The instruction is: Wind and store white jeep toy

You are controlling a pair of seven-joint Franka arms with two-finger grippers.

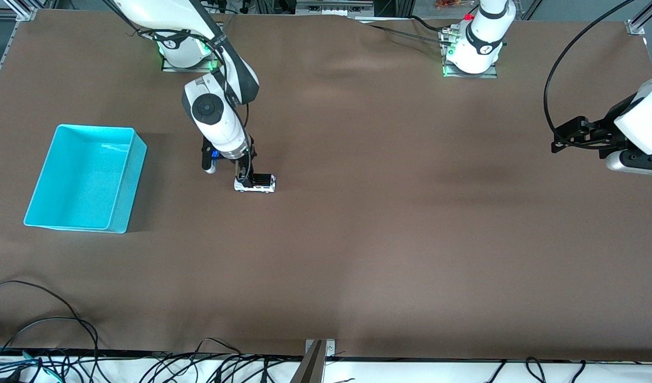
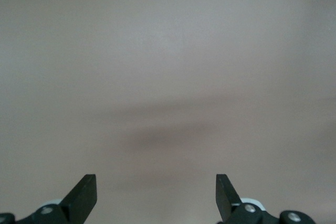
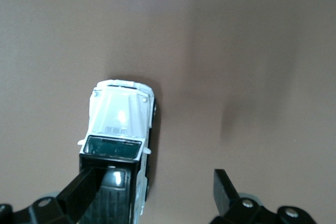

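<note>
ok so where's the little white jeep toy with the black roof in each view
Front view: small white jeep toy with black roof on the brown table, under the right gripper.
Left wrist view: not in it.
Right wrist view: jeep, one finger over its roof.
Shared landmark: brown table.

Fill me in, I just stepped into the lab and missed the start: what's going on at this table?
The right gripper is down at the white jeep toy, which stands on the brown table. Its fingers are open, one over the jeep's black roof, so nothing is gripped yet. The turquoise bin, toward the right arm's end of the table, has no toy in it. The left gripper waits open above the left arm's end of the table.
</note>
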